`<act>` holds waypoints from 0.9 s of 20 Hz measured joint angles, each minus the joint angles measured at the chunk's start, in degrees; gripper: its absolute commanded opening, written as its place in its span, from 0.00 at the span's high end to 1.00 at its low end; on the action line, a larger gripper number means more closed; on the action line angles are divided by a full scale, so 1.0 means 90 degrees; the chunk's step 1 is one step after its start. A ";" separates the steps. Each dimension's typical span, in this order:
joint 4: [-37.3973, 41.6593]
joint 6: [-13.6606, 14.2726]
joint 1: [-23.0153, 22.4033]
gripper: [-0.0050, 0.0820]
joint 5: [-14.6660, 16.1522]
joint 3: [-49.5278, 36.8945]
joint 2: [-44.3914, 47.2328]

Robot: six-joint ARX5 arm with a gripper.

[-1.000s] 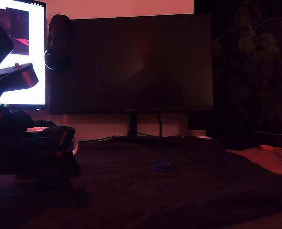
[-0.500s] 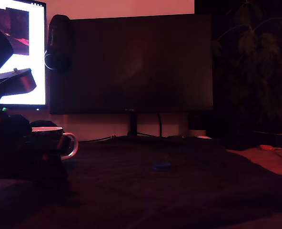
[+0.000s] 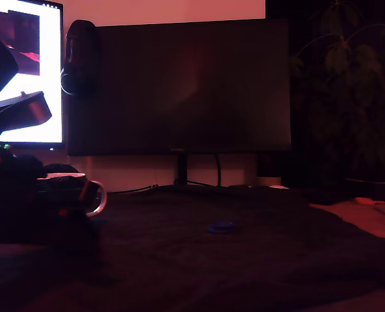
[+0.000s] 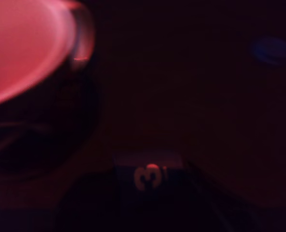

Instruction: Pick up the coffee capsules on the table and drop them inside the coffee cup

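The scene is very dark. The coffee cup [image 3: 72,194], a dark mug with a light rim and a loop handle, stands at the exterior view's left, partly behind my dark arm. In the wrist view its pale inside [image 4: 22,43] and handle fill one corner. A low blue coffee capsule [image 3: 220,227] lies on the dark cloth well to the right of the cup, and it shows as a blurred blue spot [image 4: 272,50] in the wrist view. My gripper [image 4: 149,170] is a dark shape bearing an orange "3", close beside the cup. Its jaws are too dark to read.
A large dark monitor [image 3: 179,84] on a stand stands behind the cloth. A lit screen [image 3: 30,71] glows at the back left. A plant [image 3: 348,78] fills the back right. An orange item [image 3: 365,201] lies at the table's right edge.
A second ago my arm's dark end covered the cup. It drew back to the left, baring the rim, and now slightly overlaps the rim again. The blue capsule has not moved.
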 measured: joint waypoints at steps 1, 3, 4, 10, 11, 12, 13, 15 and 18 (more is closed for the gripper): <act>0.0012 0.0143 0.0000 0.64 0.0075 0.0000 0.0000; 0.0019 0.0379 0.0000 0.64 0.0257 0.0000 -0.0015; 0.0024 0.0515 0.0000 0.64 0.0357 0.0000 -0.0019; 0.0024 0.0862 0.0000 0.64 0.0882 0.0000 -0.0243; 0.0022 0.1025 0.0000 0.64 0.0964 0.0000 -0.0338; 0.0022 0.1100 0.0000 0.64 0.1015 0.0000 -0.0440; 0.0012 0.1100 0.0000 0.64 0.1069 0.0000 -0.0546; -0.0012 0.1171 0.0000 0.64 0.1163 0.0000 -0.0814; -0.0051 0.1171 0.0000 0.64 0.1185 0.0000 -0.1280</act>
